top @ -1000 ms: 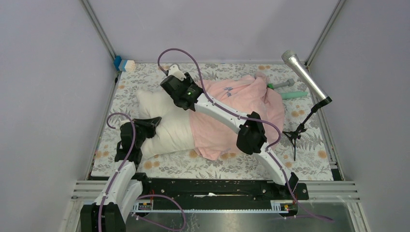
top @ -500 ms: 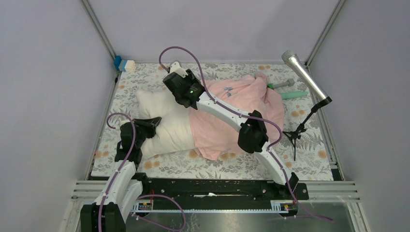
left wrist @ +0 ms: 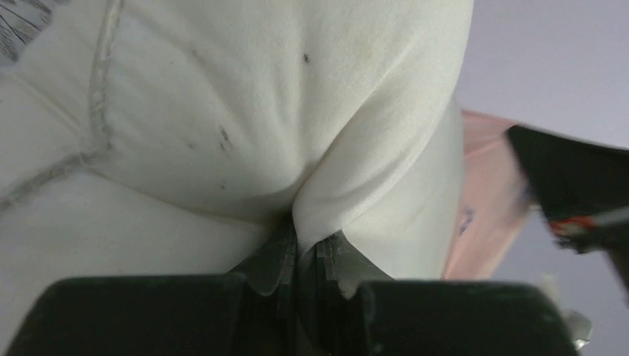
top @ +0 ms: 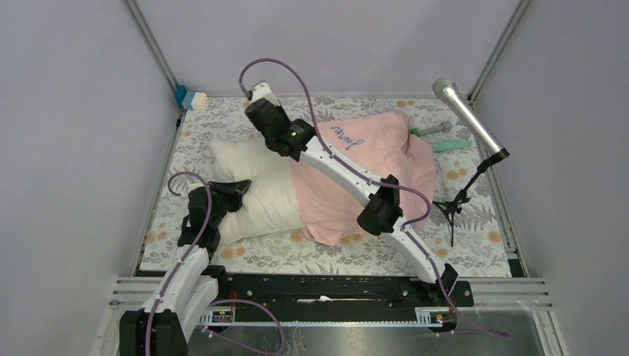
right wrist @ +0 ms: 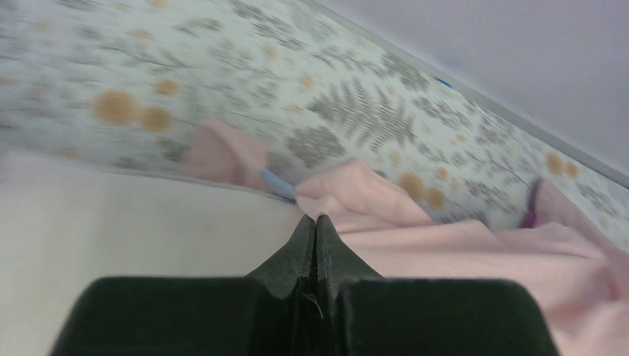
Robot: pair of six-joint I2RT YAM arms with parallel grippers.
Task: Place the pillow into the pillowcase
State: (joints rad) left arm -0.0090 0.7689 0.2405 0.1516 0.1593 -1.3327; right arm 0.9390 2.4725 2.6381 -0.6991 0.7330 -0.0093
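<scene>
My left arm (top: pixel 194 248) rises short and folded from the near-left corner of the table (top: pixel 386 254), wrist tipped toward the middle. The left claw (left wrist: pixel 305 248) is squeezed together with a fold of cream cloth caught between its fingers, at the near-left end of the pillow (top: pixel 263 196).

My right arm (top: pixel 348 174) starts at the near edge and stretches long and low across the pink cloth, its wrist near the far edge, left of centre. The right claw (right wrist: pixel 315 221) is pressed closed at the hem of the pillowcase (top: pixel 386 152), where pink meets cream; I take it to be pinching that hem.

The pillow lies slanted across the left half of the table, and its right part is under the pillowcase. The pillowcase spreads from the middle toward the far-right corner.
</scene>
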